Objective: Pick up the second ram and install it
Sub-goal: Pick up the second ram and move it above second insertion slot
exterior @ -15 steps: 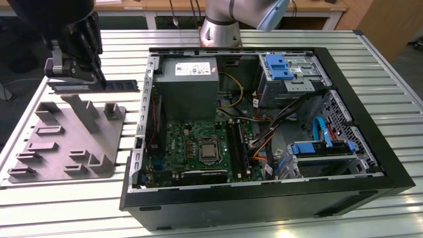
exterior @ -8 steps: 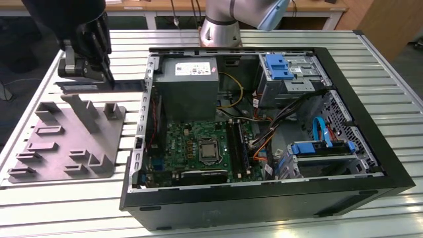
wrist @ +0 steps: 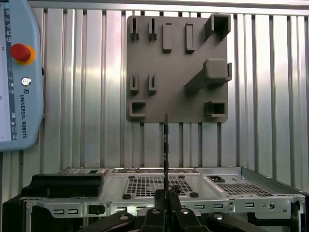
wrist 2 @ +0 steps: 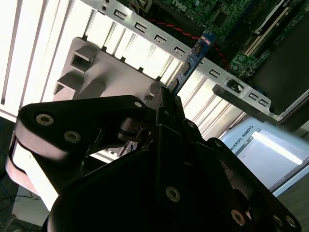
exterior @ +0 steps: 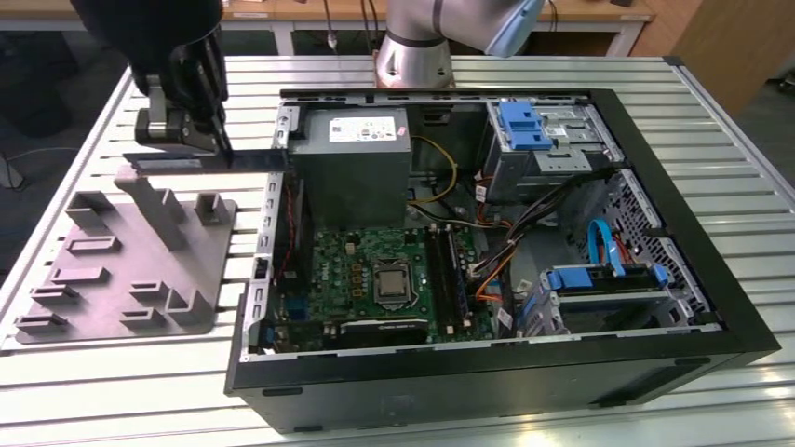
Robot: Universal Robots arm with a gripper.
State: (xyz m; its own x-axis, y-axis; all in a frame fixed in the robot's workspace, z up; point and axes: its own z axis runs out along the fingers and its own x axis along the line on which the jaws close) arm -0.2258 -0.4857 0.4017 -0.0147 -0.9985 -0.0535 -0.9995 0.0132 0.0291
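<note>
The slatted metal worktop [exterior: 74, 391] carries an open computer case [exterior: 497, 391], and on the far side of the jaws from it a grey slotted plate [exterior: 112, 279] with upright posts. In the exterior view the jaws hang above the worktop, just outside the case wall, between that wall and the plate. They are over neither the grey power supply box [exterior: 354, 149] nor the green motherboard [exterior: 360, 279], which lies well away from them, down inside the case. The jaws are pinched on the second ram [exterior: 255, 160], a long thin dark stick held flat and level. One end reaches out from the jaws towards the case wall and the other pokes out on the plate's side. In the first wrist view the stick shows edge-on as a thin dark line [wrist: 165, 140] rising straight out of the closed fingertips, with the plate [wrist: 178, 72] beyond it. The holders that show on the plate look bare. In the second wrist view the stick's blue-green end [wrist 2: 193, 58] juts past the jaws towards the case rim. I judge the pick-up done: the ram is off the plate, clear of the posts and firmly held. The install is not yet done, since the stick is outside the case and apart from the long memory slots [exterior: 448, 270] beside the processor socket. Whether one of those slots already holds a stick I cannot tell.
</note>
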